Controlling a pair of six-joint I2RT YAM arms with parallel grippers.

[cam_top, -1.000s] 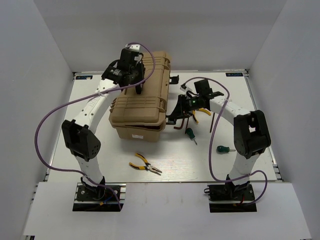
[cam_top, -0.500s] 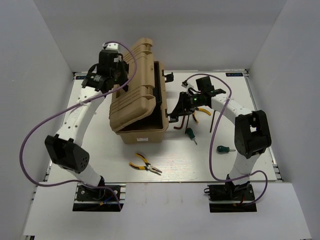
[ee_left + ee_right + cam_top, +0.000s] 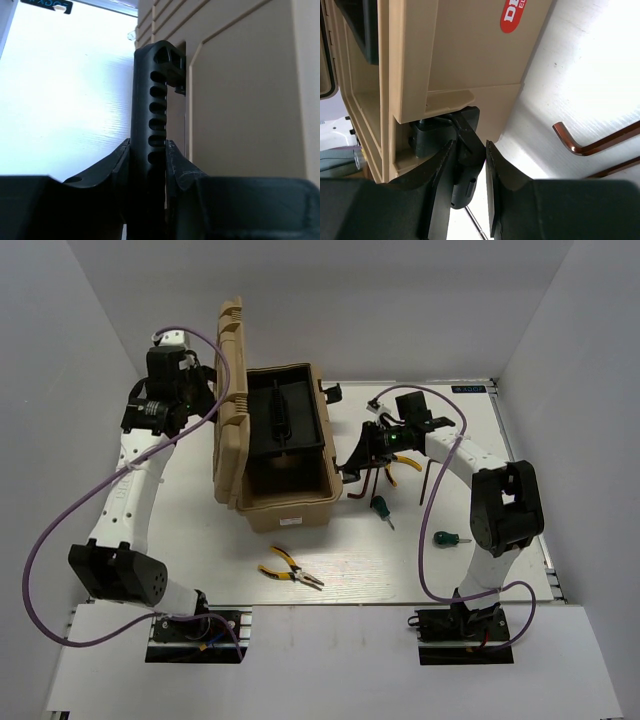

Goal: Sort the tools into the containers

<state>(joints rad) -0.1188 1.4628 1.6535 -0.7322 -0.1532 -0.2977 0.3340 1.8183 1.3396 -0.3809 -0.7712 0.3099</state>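
Note:
The tan toolbox (image 3: pixel 290 505) stands open, its lid (image 3: pixel 228 410) upright on the left. My left gripper (image 3: pixel 205 405) is shut on the lid's black handle (image 3: pixel 150 115); the tan lid (image 3: pixel 240 100) fills the right half of the left wrist view. At the box's right side my right gripper (image 3: pixel 357 464) is shut on a black latch (image 3: pixel 466 142). On the table lie yellow-handled pliers (image 3: pixel 290 568), a second pair of pliers (image 3: pixel 402 466) partly under the right arm, a green screwdriver (image 3: pixel 381 508), a stubby screwdriver (image 3: pixel 450 538) and three hex keys (image 3: pixel 425 483), (image 3: pixel 364 487). The hex keys (image 3: pixel 580 147) look coppery in the right wrist view.
A black tray (image 3: pixel 285 420) sits inside the box. Another black latch (image 3: pixel 333 392) sticks out at the box's far right corner. White walls close in the table (image 3: pixel 180 540) on the left, back and right.
My left arm has swung up and to the left with the handle, and the lid has gone from closed to upright. The right gripper has stayed on the latch.

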